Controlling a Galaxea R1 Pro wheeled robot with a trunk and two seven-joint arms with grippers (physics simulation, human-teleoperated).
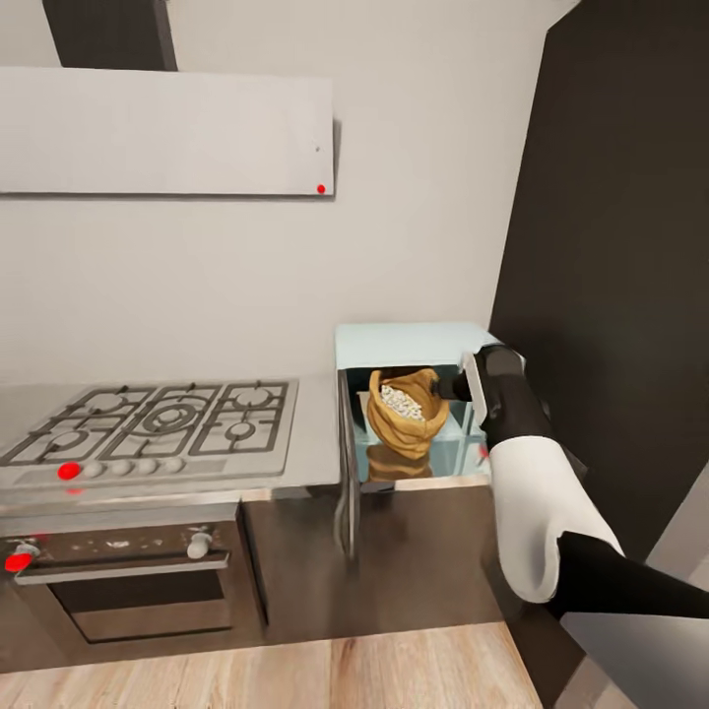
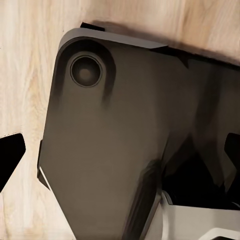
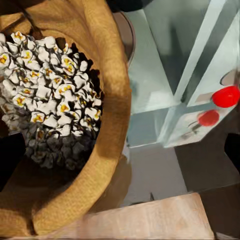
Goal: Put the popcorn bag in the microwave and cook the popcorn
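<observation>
Kitchen corner: popcorn bag (image 1: 407,418) sits upright inside the open microwave (image 1: 414,347) – right tool (image 1: 455,386) just beside its rim (grip state unreadable)

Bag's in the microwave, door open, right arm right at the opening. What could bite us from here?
1. The popcorn bag leans inside the microwave, so pulling the right arm out may tip it and spill popcorn.
2. The bag sits near the front edge, so the door might hit it when closing.
3. The right gripper state is unclear, so retracting could drag the bag out.
</observation>
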